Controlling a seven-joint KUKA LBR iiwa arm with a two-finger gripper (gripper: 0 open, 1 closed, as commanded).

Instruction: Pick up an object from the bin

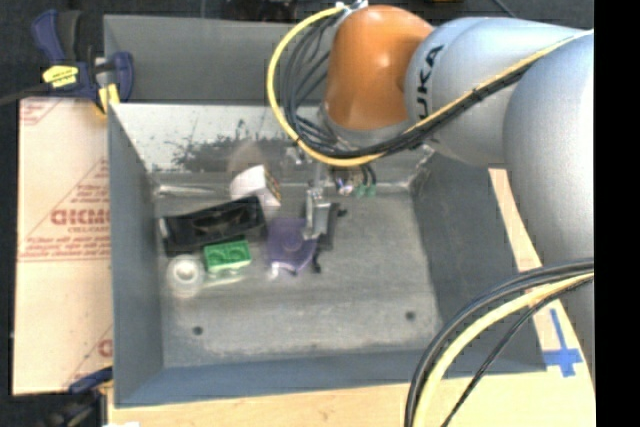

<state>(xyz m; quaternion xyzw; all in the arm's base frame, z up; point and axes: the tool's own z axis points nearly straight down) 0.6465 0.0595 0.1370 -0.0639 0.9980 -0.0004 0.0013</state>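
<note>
Currently at the approach step, by my read. Gripper (320,233) hangs low over the middle of the grey metal bin (330,335), just right of a small purple plastic lump (284,240). It is touching the lump or very nearly; I can't separate the two from this angle. I also can't tell whether the gripper is spread or pressed together. Nothing visibly pinched, so I count the pick as not yet made.

Likeliest target: the purple lump, centre of the bin floor, slightly left of the gripper.

Neighbours, all further left:
- green studded toy brick (227,258), just beside the lump
- flat black plastic piece (210,221), on the far side of the brick
- white cylinder-shaped item (250,183), toward the far wall
- clear round lid-like thing (185,273), at the left end of the group

Next move, as I judge it: centre the gripper over the lump with a small shift left, settle to the floor, close, lift straight up. The green brick sits close enough to get nudged or dragged along.

Writing: "KUKA" in dark letters on the silver arm (428,80), next to the orange wrist cover (375,65). No label I can read on anything in the bin.
</note>
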